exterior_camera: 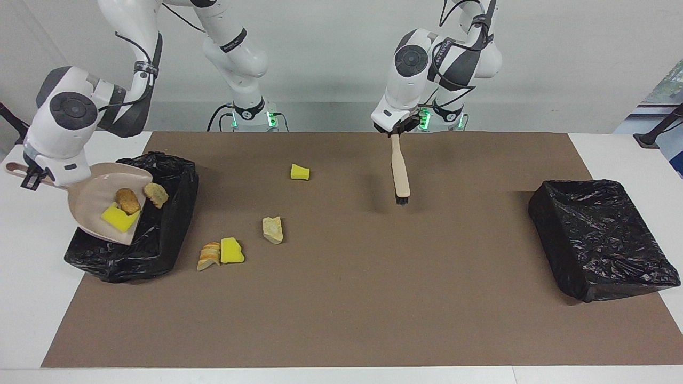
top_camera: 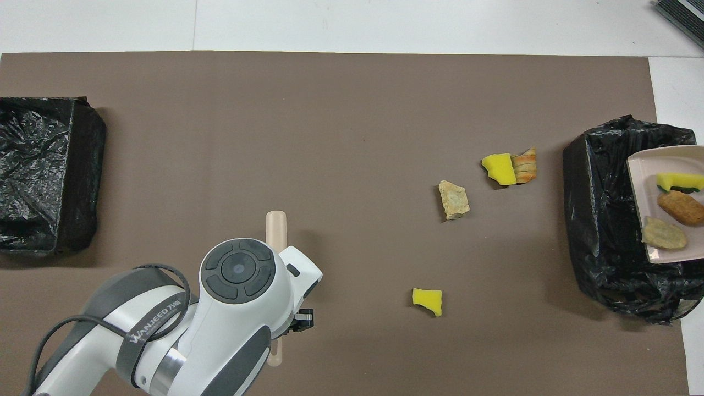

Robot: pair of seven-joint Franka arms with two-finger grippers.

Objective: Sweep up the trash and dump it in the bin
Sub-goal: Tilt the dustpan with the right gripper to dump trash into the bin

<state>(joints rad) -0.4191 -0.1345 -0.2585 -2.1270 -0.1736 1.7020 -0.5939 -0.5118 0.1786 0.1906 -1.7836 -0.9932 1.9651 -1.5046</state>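
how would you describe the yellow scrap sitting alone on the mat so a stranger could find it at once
Start at the bin at the right arm's end of the brown mat, where the right pincer tips the dustpan. Four scraps lie on the mat beside it. The lone yellow scrap is the one nearest the robots, with nothing touching it, while the other yellow piece lies against a striped bread lump.

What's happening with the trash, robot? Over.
Right hand holds dustpan tilted over bin, three scraps on it. Left hand holds brush over mat. Four scraps on mat. Nothing blocking.
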